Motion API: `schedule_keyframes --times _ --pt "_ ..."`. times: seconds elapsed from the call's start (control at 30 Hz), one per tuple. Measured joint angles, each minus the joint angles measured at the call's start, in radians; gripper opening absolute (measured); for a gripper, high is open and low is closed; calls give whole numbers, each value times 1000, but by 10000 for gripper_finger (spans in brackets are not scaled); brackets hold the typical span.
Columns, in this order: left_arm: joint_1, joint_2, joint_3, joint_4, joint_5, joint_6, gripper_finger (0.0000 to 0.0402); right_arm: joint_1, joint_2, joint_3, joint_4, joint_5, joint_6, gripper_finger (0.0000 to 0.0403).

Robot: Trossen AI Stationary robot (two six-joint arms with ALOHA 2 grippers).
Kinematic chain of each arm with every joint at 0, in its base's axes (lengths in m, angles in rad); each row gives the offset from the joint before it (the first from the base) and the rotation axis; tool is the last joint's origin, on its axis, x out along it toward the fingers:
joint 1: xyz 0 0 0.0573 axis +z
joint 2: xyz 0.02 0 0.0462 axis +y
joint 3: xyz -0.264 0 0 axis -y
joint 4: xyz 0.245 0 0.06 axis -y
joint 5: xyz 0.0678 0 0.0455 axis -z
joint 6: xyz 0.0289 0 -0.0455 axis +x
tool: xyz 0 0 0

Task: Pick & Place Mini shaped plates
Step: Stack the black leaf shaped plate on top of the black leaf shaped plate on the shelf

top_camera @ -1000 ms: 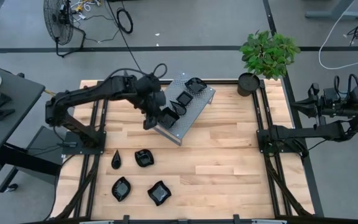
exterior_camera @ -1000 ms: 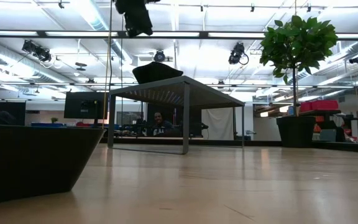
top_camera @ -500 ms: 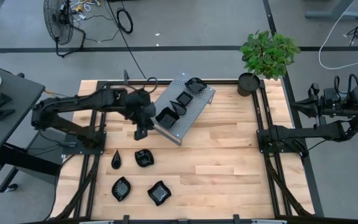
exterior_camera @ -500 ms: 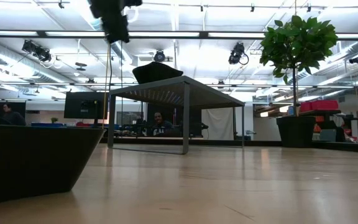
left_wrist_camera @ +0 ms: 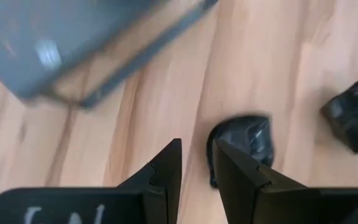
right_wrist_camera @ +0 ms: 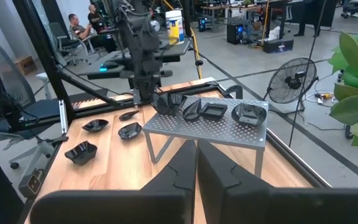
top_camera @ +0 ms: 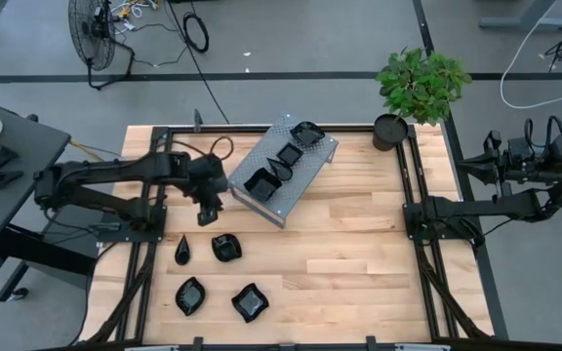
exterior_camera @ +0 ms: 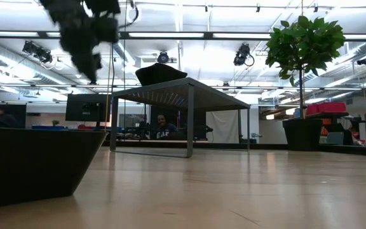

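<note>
**Left gripper empty above the table, right arm waiting at the side**

In the high view you see the left gripper [top_camera: 206, 208] in the left-centre of the frame, just left of the grey perforated stand [top_camera: 283, 166] and above the loose plates. In the left wrist view its two dark fingers [left_wrist_camera: 166, 174] stand a narrow gap apart and nothing is between them. Past the fingers you see a black wavy plate [left_wrist_camera: 244, 142] on the wood, and a second dark plate [left_wrist_camera: 353, 115] near the right edge of that frame.

Four mini shaped plates are on top of the stand: one at its upper right end [top_camera: 307, 134], two in the middle [top_camera: 288, 155], and one at its lower left end [top_camera: 260, 181]. Four more lie on the wooden table [top_camera: 359, 253] in the lower left of the high view: a teardrop plate [top_camera: 182, 250], a wavy plate beside it [top_camera: 225, 247], and below them a leaf-like plate [top_camera: 190, 295] and a square plate [top_camera: 250, 302]. They are all apart from each other.

The right gripper [right_wrist_camera: 196, 163] waits outside the right edge of the table, and in the right wrist view its fingers are closed together with nothing held.

A potted plant [top_camera: 420, 86] stands at the upper right corner of the table.
</note>
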Motion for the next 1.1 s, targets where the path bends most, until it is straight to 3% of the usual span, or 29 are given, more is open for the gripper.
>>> schedule_keyframes --times 0.27,0.7,1.1 --pt "26 1 -176 70 20 -50 106 0 0 0 0 0 0 20" --pt "-44 5 -255 190 62 -23 226 0 0 0 0 0 0 20" --pt "-148 17 -255 259 41 -27 217 0 0 0 0 0 0 20"
